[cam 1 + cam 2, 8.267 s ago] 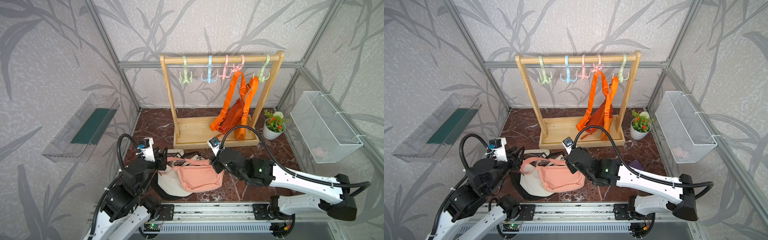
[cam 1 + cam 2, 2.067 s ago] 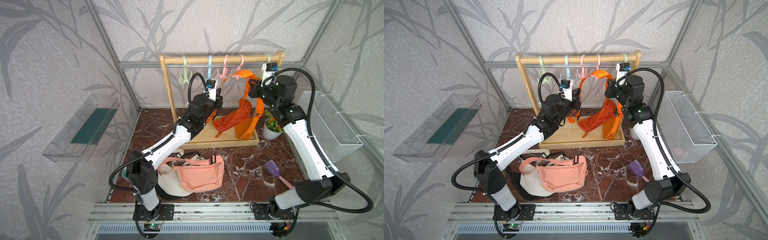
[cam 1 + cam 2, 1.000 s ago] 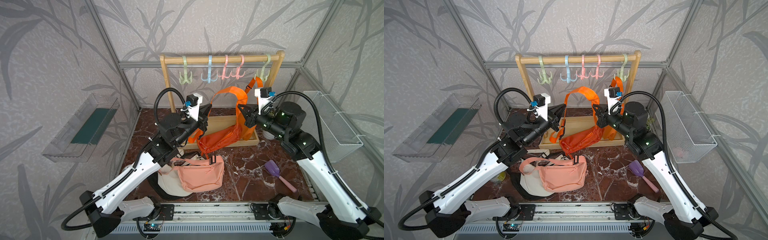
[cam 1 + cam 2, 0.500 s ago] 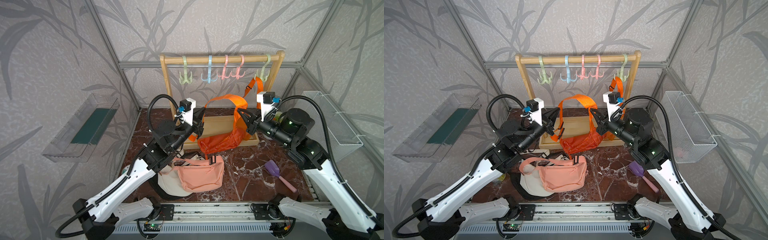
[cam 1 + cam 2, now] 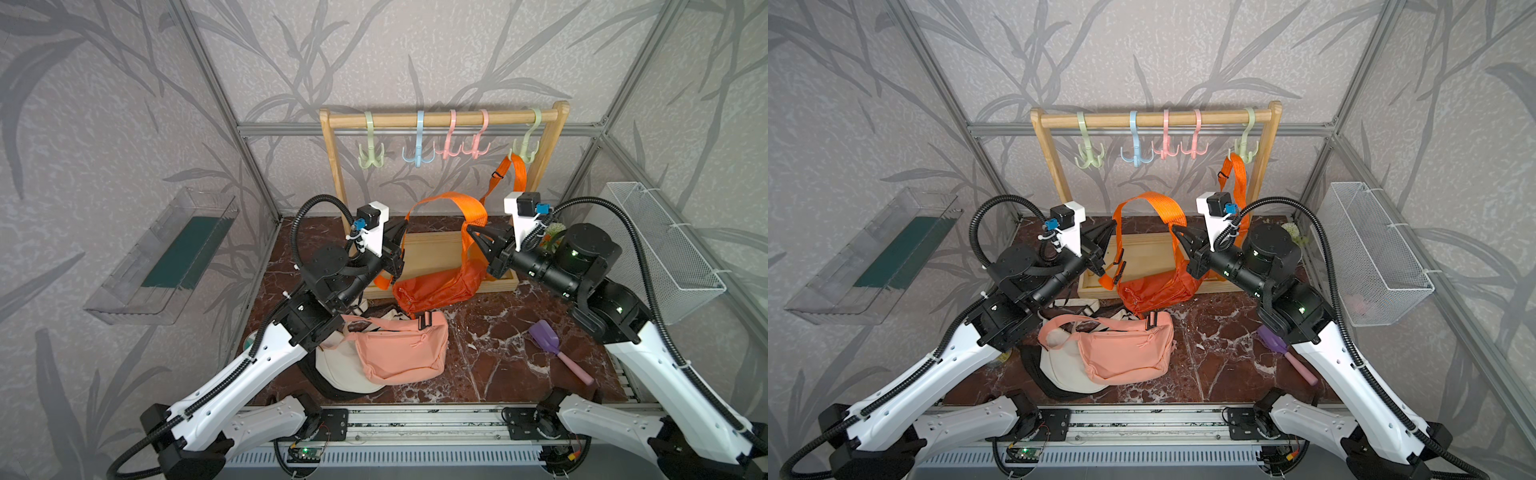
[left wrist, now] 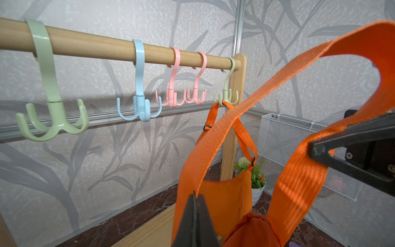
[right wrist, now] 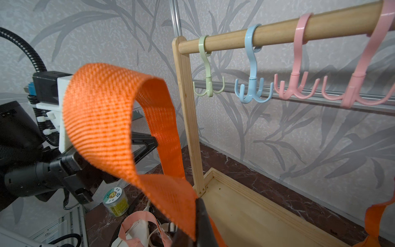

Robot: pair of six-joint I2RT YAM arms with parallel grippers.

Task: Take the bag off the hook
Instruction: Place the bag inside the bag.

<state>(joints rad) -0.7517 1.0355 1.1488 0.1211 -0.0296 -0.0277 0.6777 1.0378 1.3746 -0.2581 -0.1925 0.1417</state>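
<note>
Both arms are drawing back from the rack [image 5: 440, 119] compared with a moment ago. The orange bag [image 5: 436, 286] is riding lower and nearer the front, and its strap [image 5: 444, 199] is now well clear of the pink hook [image 5: 478, 145].

The left fingers [image 5: 398, 237] are pinching one side of the strap, closed tight on the webbing. The right fingers [image 5: 482, 239] are clamping the other side the same way, so the strap is arching up between them.

The bag's body is sagging below the fingers, over the front edge of the rack's wooden base. It is hanging just above the peach bag [image 5: 403, 349]; whether the two are touching is not clear. The peach bag is lying on the marble surface [image 5: 490, 357], overlapping a cream bag [image 5: 336, 368].

A second orange bag [image 6: 226, 198] is hanging by its thinner strap from the pale green hook [image 5: 525, 149] at the rack's right end. A purple scoop [image 5: 544, 334] is lying on the surface near the right arm.
</note>
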